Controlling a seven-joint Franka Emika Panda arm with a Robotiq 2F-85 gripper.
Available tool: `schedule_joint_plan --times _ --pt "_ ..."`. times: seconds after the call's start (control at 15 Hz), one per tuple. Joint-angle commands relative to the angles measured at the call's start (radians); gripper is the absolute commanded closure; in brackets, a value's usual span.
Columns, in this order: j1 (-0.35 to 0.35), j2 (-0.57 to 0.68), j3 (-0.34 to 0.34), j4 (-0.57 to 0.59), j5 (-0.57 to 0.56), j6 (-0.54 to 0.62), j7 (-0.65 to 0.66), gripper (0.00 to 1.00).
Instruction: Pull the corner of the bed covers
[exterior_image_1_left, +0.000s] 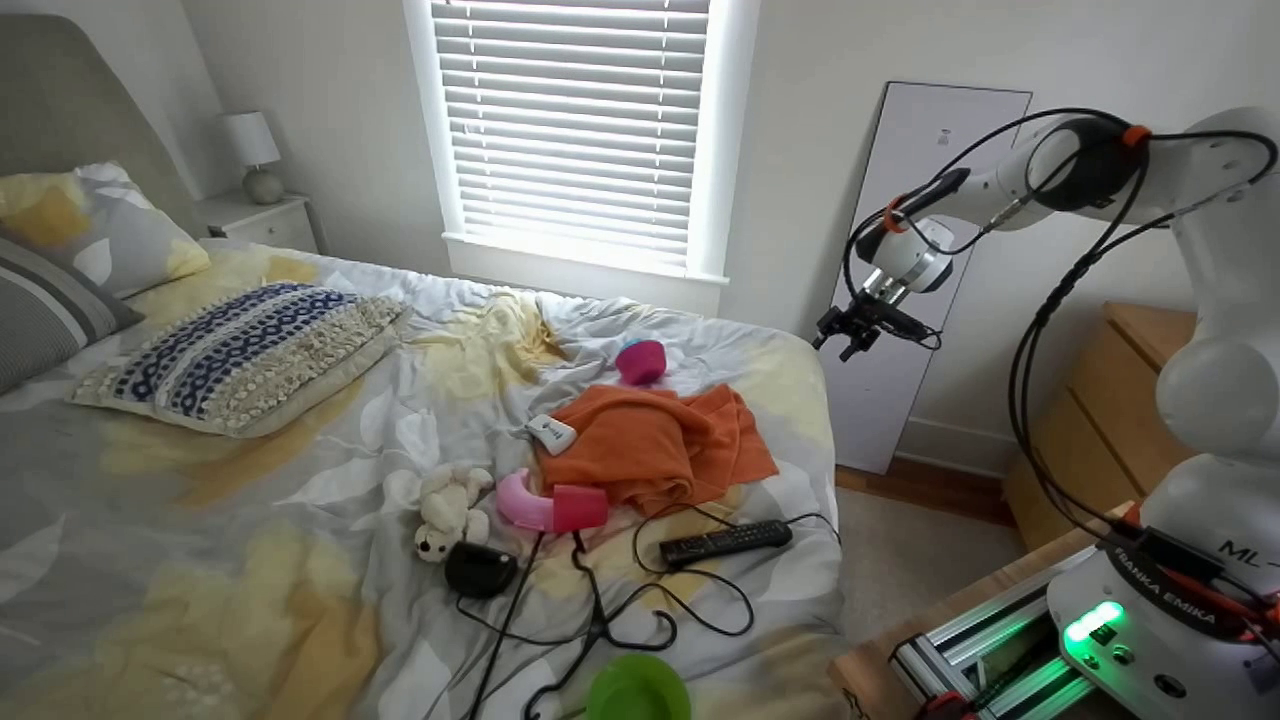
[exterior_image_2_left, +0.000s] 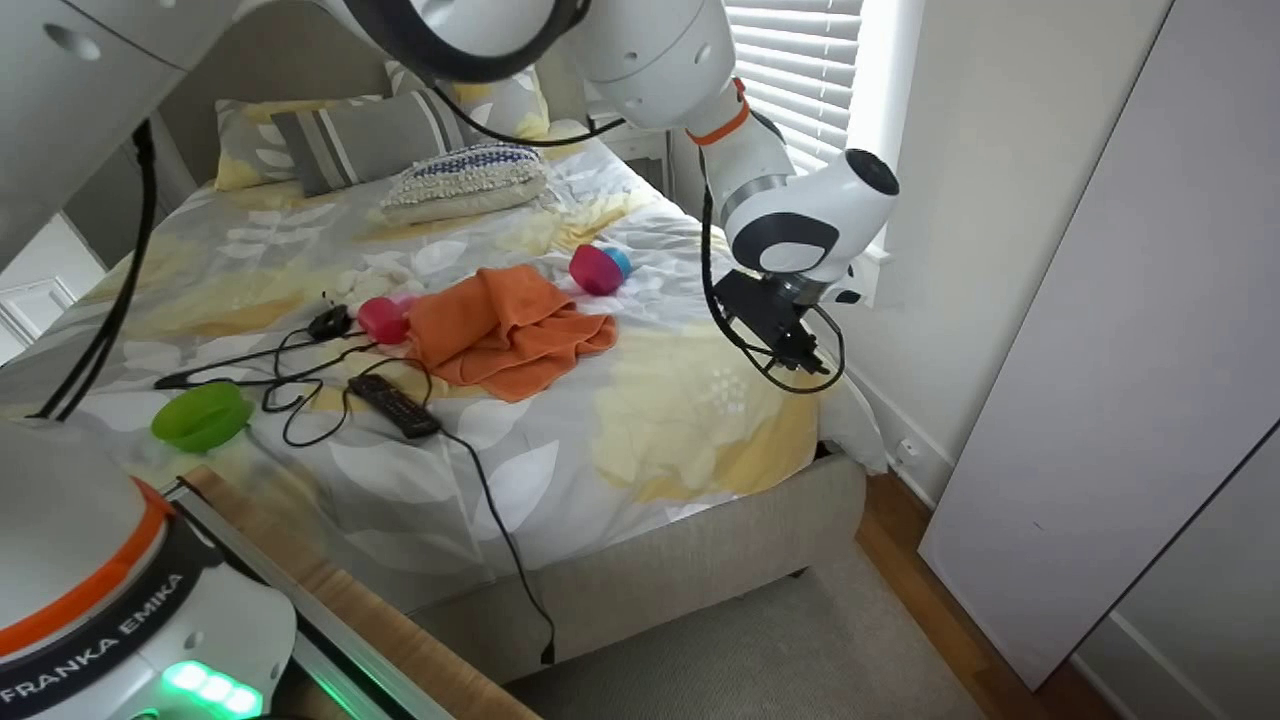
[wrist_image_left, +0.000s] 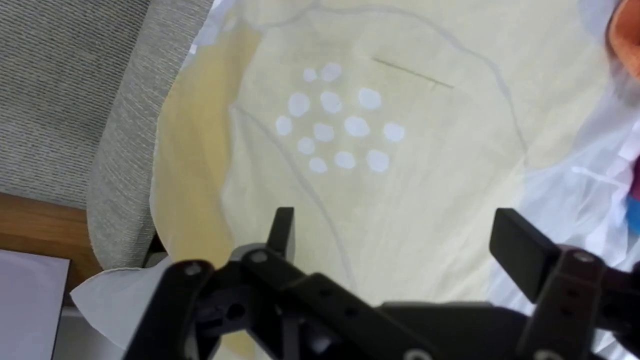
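From where I stand, in an exterior view, the bed covers (exterior_image_1_left: 790, 385) lie rumpled out to the foot edge, the gripper (exterior_image_1_left: 834, 347) hanging near the foot corner on the window (exterior_image_1_left: 575, 120) side. In an exterior view, the corner of the covers (exterior_image_2_left: 850, 415) droops loose beside the bed frame (exterior_image_2_left: 700, 565). In the wrist view the fingers (wrist_image_left: 522, 245) stand wide apart, clasping nothing.

Rumpled orange cloth (exterior_image_1_left: 640, 445), black remote (exterior_image_1_left: 725, 543), green bowl (exterior_image_2_left: 203, 417), white plush toy (exterior_image_1_left: 453, 507), patterned pillow (exterior_image_1_left: 248, 355).

One duvet (exterior_image_2_left: 570, 440) (four pillows (exterior_image_2_left: 370, 140))
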Motion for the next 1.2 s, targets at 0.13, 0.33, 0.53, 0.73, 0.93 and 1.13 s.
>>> schedule_joint_plan --times 0.13,0.33,0.53,0.73,0.93,1.13 --pt "-0.080 0.221 0.090 0.241 0.038 -0.018 -0.035 0.00" --pt "-0.107 0.313 0.143 0.347 0.057 -0.007 -0.062 0.00" --pt "-0.118 0.396 0.177 0.453 0.053 -0.007 -0.098 0.00" --pt "-0.116 0.462 0.185 0.543 0.041 -0.010 -0.111 0.13" --pt "-0.113 0.494 0.193 0.589 0.051 -0.020 -0.107 0.42" --pt "-0.115 0.494 0.208 0.598 0.053 -0.047 -0.093 0.64"
